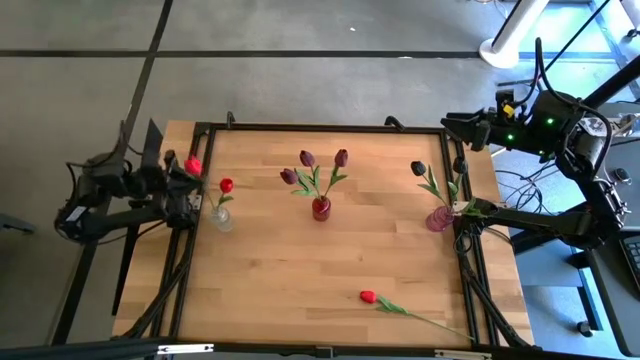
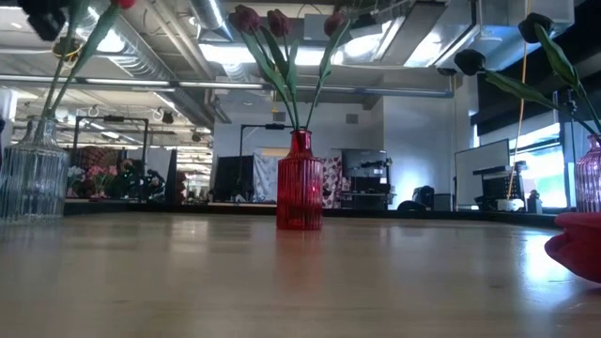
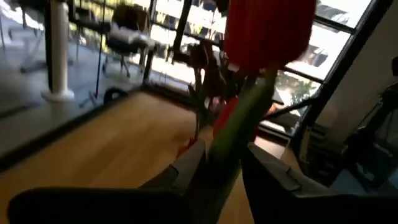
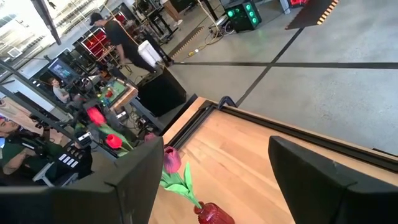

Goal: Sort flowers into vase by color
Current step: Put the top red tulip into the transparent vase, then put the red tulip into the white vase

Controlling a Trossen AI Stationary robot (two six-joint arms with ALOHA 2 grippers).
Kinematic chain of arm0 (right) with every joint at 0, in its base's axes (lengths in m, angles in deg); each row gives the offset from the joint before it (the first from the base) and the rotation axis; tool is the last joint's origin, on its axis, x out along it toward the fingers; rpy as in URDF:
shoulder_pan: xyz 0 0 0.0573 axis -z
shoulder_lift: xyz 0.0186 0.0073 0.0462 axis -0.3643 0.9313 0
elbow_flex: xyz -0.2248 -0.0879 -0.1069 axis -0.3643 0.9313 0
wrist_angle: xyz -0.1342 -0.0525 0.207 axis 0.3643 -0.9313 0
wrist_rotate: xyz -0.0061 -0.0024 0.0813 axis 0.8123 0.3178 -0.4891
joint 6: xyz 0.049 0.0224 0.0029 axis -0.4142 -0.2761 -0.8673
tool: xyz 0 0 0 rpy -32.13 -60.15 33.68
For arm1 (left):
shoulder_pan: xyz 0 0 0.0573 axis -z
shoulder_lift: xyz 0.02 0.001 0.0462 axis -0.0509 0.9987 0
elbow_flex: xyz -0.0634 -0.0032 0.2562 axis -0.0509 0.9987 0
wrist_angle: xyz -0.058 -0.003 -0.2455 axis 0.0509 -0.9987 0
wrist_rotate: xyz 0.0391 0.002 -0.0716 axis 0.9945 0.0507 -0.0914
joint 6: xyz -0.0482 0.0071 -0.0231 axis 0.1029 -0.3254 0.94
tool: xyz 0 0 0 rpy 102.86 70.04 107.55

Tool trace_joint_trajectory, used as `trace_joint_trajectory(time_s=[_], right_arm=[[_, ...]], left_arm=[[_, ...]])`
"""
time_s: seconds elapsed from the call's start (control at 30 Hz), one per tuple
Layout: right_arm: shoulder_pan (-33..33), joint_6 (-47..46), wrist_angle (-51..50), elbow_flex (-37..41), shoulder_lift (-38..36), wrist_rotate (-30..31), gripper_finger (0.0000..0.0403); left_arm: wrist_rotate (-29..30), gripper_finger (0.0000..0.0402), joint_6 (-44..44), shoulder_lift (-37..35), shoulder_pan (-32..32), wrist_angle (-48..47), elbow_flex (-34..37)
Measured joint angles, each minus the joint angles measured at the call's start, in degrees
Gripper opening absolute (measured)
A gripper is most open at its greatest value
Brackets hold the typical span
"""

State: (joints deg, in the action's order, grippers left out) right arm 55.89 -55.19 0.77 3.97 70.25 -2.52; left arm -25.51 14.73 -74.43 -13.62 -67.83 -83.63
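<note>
My left gripper (image 1: 185,172) is at the table's left edge, opening around a red tulip. Beside it, a clear vase (image 1: 222,216) holds this tulip and another red one (image 1: 227,185). The red vase (image 1: 321,208) at mid-table holds three maroon tulips (image 1: 307,159). A pink vase (image 1: 438,219) on the right holds near-black tulips (image 1: 418,168). Another red tulip (image 1: 368,296) lies flat near the near edge. My right gripper (image 1: 455,125) hovers open above the far right corner, touching nothing. My left gripper is letting go of the red tulip's green stem (image 3: 231,134) between its two fingers (image 3: 186,167), a short way below the red head (image 3: 267,31). The fingers lie across the stem. The flower stands in the clear vase, with its head sticking out beyond the fingertips; the lower stem shows in the vase.
The low view shows the clear vase (image 2: 33,178), the red vase (image 2: 300,183) and the lying tulip's head (image 2: 577,244). A black frame (image 1: 320,127) runs round the wooden table (image 1: 300,270). People and desks show beyond the far left corner in the right wrist view.
</note>
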Motion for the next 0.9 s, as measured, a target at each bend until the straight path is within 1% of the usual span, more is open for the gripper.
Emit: trace_joint_trajectory(time_s=[0.1, 0.17, 0.27, 0.37, 0.47, 0.57, 0.67, 0.73, 0.9], right_arm=[[0.0, 1.0, 0.0, 0.0, 0.0, 0.0, 0.0289], [0.0, 1.2, 0.0, 0.0, 0.0, 0.0, 0.0289], [0.0, 1.4, 0.0, 0.0, 0.0, 0.0, 0.0289], [0.0, 2.6, 0.0, 0.0, 0.0, 0.0, 0.0289], [0.0, 2.8, -0.7, 0.0, -0.1, 0.0, 0.0289], [0.0, 2.7, -2.4, 0.0, -0.1, 0.0, 0.0289], [0.0, 2.7, -4.3, 0.0, 0.0, 0.0, 0.0289], [0.0, 2.7, -5.2, 0.0, 0.4, 0.0, 0.0289], [0.0, 2.6, -5.6, 0.0, 0.7, 0.0, 0.0289]], left_arm=[[-2.9, 0.0116, 5.0, 1.1, 0.0, -6.0, -1.8], [-6.5, 0.0123, 8.5, 2.3, 0.0, -9.3, -2.7], [-12.8, 0.0126, 13.3, 4.2, 0.0, -12.1, -4.8], [-16.9, 0.0127, 16.6, 6.9, 0.0, -16.2, -8.3], [-16.2, 0.0127, 17.0, 10.2, 0.0, -24.7, -13.2], [-12.8, 0.0127, 17.0, 13.7, 0.0, -35.0, -17.4], [-9.7, 0.0127, 17.0, 16.6, 0.0, -43.3, -20.0], [-7.9, 0.0127, 16.9, 17.5, 0.0, -44.1, -20.3], [-7.2, 0.0127, 15.0, 17.5, 0.0, -44.0, -20.3]])
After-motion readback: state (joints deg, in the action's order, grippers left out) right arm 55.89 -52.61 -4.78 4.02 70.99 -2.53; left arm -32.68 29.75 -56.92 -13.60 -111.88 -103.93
